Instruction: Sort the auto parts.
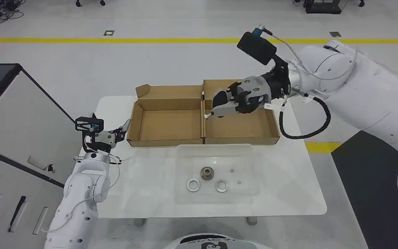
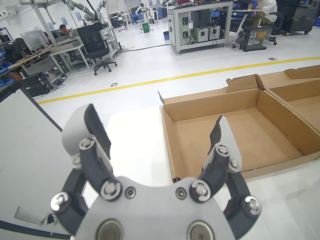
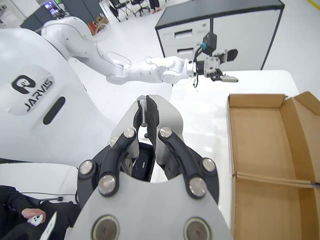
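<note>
Bolt (image 3: pixel 142 116) pinched in right hand (image 3: pixel 145 102) (over cardboard box (image 1: pixel 249 131)) | left hand (image 2: pixel 155 114) spread wide, holding nothing

pale floor (image 1: pixel 186 62) with a yellow line (image 1: pixel 124 40), office chair (image 2: pixel 97 43) beyond.

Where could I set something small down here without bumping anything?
The floor of the left box is bare. So is the table on either side of the clear tray. Crowded: the tray's middle, with rings and a hub, and the right box under the right gripper holding a bolt.
</note>
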Motion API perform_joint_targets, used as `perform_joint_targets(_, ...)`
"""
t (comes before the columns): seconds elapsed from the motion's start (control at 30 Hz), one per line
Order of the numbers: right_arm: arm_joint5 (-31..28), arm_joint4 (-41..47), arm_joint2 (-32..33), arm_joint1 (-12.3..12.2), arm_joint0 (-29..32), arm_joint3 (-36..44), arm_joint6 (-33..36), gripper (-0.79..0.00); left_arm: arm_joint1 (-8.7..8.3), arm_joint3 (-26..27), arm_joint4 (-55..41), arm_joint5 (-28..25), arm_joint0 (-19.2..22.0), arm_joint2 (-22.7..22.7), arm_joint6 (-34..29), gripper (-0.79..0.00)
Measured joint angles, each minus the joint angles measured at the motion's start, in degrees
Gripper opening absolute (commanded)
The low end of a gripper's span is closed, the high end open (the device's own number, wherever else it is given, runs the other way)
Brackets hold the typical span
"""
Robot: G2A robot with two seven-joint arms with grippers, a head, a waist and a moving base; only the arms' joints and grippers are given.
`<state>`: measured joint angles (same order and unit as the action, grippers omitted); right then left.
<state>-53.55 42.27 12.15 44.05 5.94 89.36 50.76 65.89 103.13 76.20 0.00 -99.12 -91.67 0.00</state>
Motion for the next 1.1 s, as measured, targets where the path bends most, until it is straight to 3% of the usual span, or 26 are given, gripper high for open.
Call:
perform_joint_targets(0.83, -1.66, 1.54, -0.38, 0.01, -0.52, 0.36, -2.05, -0.785, 0.00, 0.00, 0.00, 0.00, 0.00, 0.00, 0.00, 0.000)
perform_joint_targets(0.93, -2.80, 0.34, 1.80, -0.29, 1.55, 1.83, -6.02, -0.785, 0.00, 0.00, 0.00, 0.00, 0.00, 0.00, 0.00, 0.000)
perform_joint_targets(1.1, -4.50, 10.53, 7.58, -0.63, 6.48, 7.15, -7.21, -0.785, 0.00, 0.00, 0.00, 0.00, 0.00, 0.00, 0.00, 0.000)
